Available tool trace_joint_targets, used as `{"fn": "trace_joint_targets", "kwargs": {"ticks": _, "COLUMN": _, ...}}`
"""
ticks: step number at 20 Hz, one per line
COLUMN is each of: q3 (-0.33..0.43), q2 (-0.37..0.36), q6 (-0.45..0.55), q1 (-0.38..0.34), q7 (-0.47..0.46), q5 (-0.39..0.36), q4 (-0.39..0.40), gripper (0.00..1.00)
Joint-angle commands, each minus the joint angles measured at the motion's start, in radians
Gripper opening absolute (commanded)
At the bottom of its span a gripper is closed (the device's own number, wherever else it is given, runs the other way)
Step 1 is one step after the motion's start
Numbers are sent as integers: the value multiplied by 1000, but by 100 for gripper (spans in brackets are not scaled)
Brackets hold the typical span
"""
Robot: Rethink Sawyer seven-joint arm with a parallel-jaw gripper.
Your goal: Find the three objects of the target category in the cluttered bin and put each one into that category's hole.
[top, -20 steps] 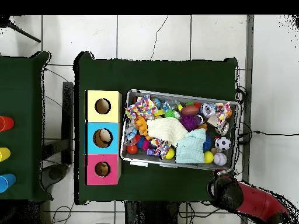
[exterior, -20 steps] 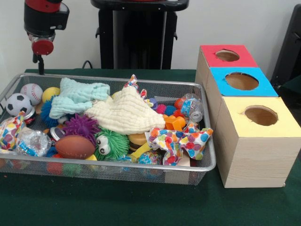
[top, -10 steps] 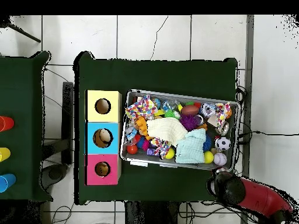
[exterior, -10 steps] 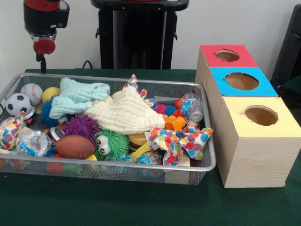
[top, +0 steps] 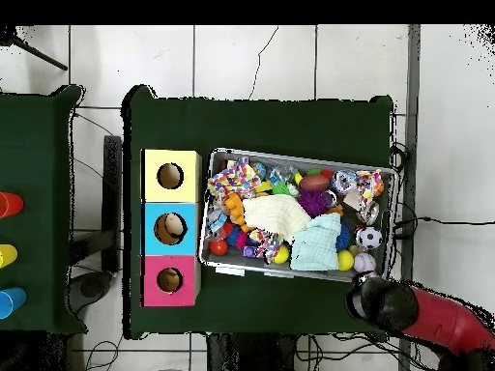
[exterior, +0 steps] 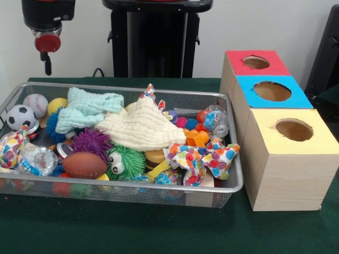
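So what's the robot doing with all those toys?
Right now it isn't holding anything. The robot's gripper hangs in the air behind the far corner of the wire basket, touching nothing. The basket is full of balls, cloths and squishy toys, like the soccer ball and brown football. Beside it stand three boxes with holes on top, red, blue and yellow.

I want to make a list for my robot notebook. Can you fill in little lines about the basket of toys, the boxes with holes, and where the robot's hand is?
basket: wire mesh bin, full of mixed toys
cloths on top: cream cloth, mint cloth
balls: soccer ball, baseball, brown football
fuzzy toy: green one with eyes
boxes: red, blue, yellow, one hole each
gripper: above the bin's far corner, carrying nothing
open or shut: cannot tell
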Motion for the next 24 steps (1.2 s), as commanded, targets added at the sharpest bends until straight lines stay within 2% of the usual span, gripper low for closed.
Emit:
{"fn": "trace_joint_targets", "kwargs": {"ticks": 1, "q3": 117, "q2": -27, "q6": 79, "q1": -13, "q7": -215, "q5": -14, "q4": -39, "gripper": 100}}
{"fn": "trace_joint_targets", "kwargs": {"ticks": 3, "q3": 114, "q2": -1, "q6": 49, "q1": -5, "q7": -188, "q5": -37, "q4": -66, "gripper": 100}}
{"fn": "trace_joint_targets", "kwargs": {"ticks": 6, "q3": 134, "q2": 20, "q6": 6, "q1": -8, "q7": -198, "q5": -59, "q4": -100, "gripper": 100}}
{"fn": "trace_joint_targets", "kwargs": {"ticks": 10, "q3": 184, "q2": 18, "q6": 13, "q1": -26, "q7": -258, "q5": -59, "q4": -132, "gripper": 100}}
{"fn": "trace_joint_targets", "kwargs": {"ticks": 14, "q3": 220, "q2": 40, "q6": 16, "q1": -37, "q7": -273, "q5": -63, "q4": -160, "gripper": 100}}
{"fn": "trace_joint_targets", "kwargs": {"ticks": 24, "q3": 221, "q2": 80, "q6": -1, "q1": -2, "q7": -187, "q5": -75, "q4": -196, "gripper": 100}}
